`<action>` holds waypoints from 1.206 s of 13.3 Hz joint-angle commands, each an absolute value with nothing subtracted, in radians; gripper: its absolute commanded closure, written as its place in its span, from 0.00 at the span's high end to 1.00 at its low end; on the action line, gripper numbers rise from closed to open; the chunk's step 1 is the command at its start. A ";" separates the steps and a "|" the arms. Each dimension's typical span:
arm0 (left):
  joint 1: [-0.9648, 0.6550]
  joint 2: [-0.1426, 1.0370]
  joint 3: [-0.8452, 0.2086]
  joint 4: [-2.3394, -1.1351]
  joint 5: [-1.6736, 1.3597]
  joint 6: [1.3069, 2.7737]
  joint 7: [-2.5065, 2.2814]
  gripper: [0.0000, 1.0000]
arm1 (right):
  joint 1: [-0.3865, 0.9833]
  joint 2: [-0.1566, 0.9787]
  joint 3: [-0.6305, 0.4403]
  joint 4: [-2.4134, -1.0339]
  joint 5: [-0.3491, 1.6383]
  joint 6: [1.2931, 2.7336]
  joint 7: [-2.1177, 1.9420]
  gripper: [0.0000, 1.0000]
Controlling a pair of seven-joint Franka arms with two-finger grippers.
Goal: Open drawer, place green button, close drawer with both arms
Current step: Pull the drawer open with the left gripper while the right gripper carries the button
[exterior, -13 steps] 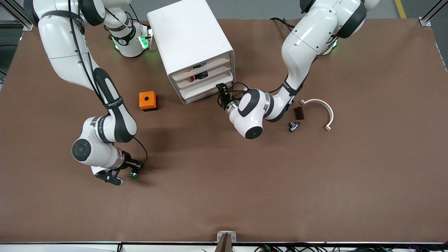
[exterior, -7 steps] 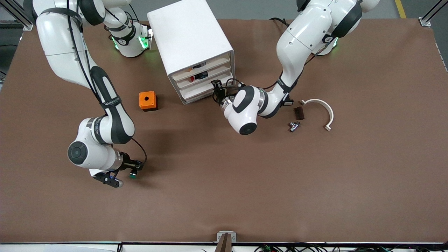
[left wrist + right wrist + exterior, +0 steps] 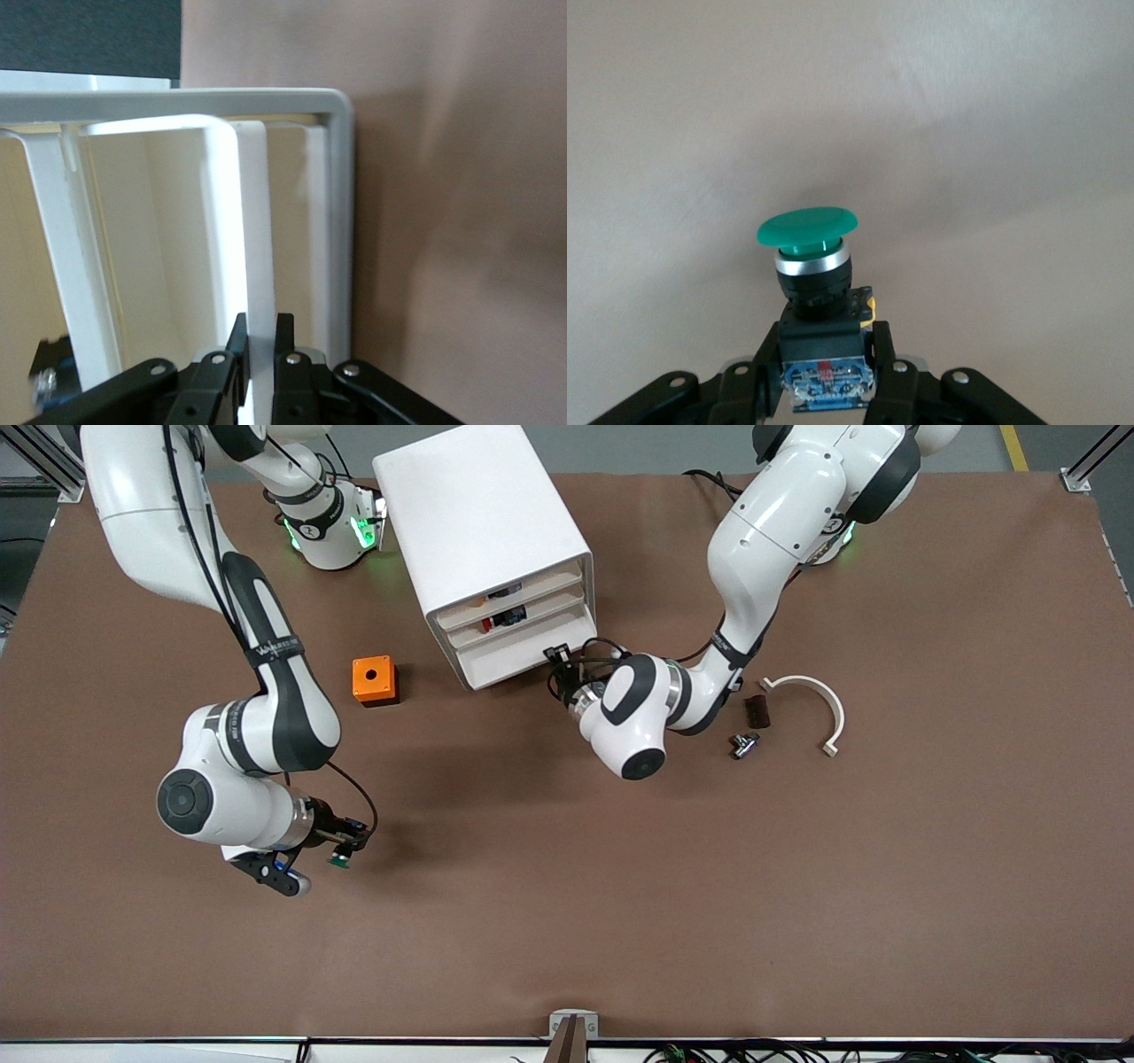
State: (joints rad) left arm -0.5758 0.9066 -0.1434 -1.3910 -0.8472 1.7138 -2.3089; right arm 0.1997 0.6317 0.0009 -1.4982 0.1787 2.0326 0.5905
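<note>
the right pincer (image 3: 341,850) was clamped on the button (image 3: 339,860) low over the tabletop (image 3: 567,921), well apart from the cabinet (image 3: 496,558). the left pincer (image 3: 260,354) pinched the drawer (image 3: 523,654) lip (thin plastic); a skewed pull could slip off. only the left wrist view showed that pinch.

Button in the right gripper

The right gripper (image 3: 826,372) clamps the button (image 3: 815,292) by its black-and-blue body, green cap pointing away, above the brown table (image 3: 992,133).
</note>
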 commanded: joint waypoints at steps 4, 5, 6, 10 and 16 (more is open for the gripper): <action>-0.500 0.913 -0.100 -1.321 -0.851 1.727 -2.194 0.04 | 0.297 0.528 -0.003 -1.505 0.193 1.879 0.863 0.00; -0.492 0.913 -0.100 -1.318 -0.851 1.727 -2.162 0.04 | 0.322 0.516 -0.003 -1.505 0.193 1.862 0.921 0.00; -0.489 0.914 -0.100 -1.316 -0.853 1.732 -2.134 0.06 | 0.353 0.503 -0.003 -1.506 0.195 1.852 0.992 0.01; -0.476 0.910 -0.100 -1.316 -0.850 1.744 -2.108 0.66 | 0.483 0.482 -0.003 -1.519 0.195 1.838 1.274 0.01; -0.431 0.847 -0.094 -1.307 -0.623 1.726 -2.086 0.99 | 0.644 0.479 -0.003 -1.584 0.196 1.902 1.610 0.02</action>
